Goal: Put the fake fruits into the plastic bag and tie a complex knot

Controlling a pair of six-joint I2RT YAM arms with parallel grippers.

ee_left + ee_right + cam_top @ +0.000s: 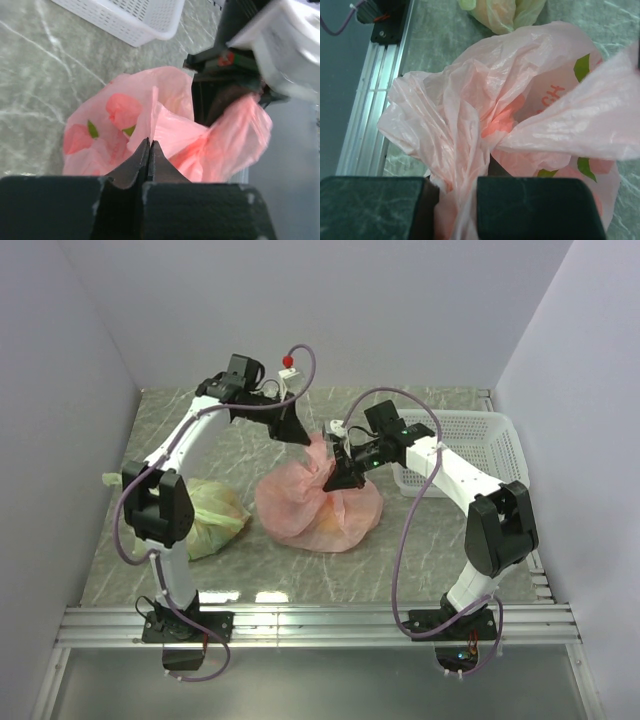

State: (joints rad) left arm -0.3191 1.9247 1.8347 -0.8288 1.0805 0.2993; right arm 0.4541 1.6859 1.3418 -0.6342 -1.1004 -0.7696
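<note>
The pink plastic bag (318, 508) sits on the table (440, 545) between the two arms. The left gripper (299, 434) is just above the bag's top, with its fingers pinched tight on a thin strip of it. The right gripper (340, 476) is at the top middle of the bag and squeezes a bunch of pink plastic. A green bag (215, 518) lies to the left and a white basket (470, 440) to the right.

a robot lab cell: plain white panels (60, 390) box in a marble-look table (230, 465); left arm (165, 505) and right arm (495, 530) bolt to an aluminium rail (320, 625).
</note>
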